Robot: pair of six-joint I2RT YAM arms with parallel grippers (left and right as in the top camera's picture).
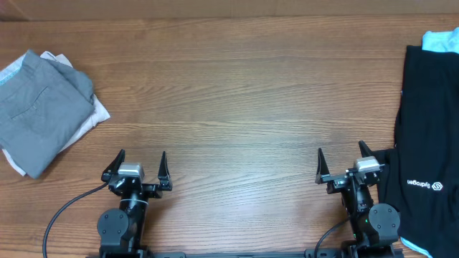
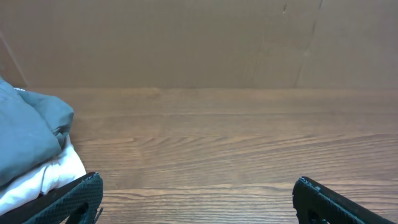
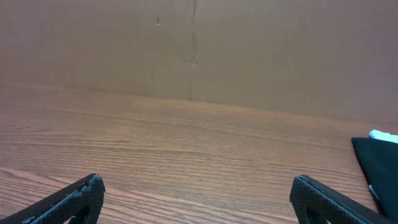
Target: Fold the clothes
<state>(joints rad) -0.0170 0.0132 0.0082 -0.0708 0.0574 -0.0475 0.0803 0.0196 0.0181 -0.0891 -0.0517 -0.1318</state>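
Observation:
The mid-grey shorts (image 1: 39,104) lie folded at the far left of the table, on top of a pale beige garment (image 1: 97,115). In the left wrist view the grey shorts (image 2: 28,134) show at the left edge, over the pale garment (image 2: 43,177). My left gripper (image 1: 141,154) is open and empty near the front edge, to the right of and nearer than the pile; its fingers frame bare wood (image 2: 196,183). My right gripper (image 1: 341,152) is open and empty at the front right, also over bare wood (image 3: 196,183).
A black garment with small white lettering (image 1: 430,143) lies along the right edge, just right of my right gripper, and shows in the right wrist view (image 3: 379,162). A light blue item (image 1: 441,39) peeks out behind it. A brown wall stands behind the table.

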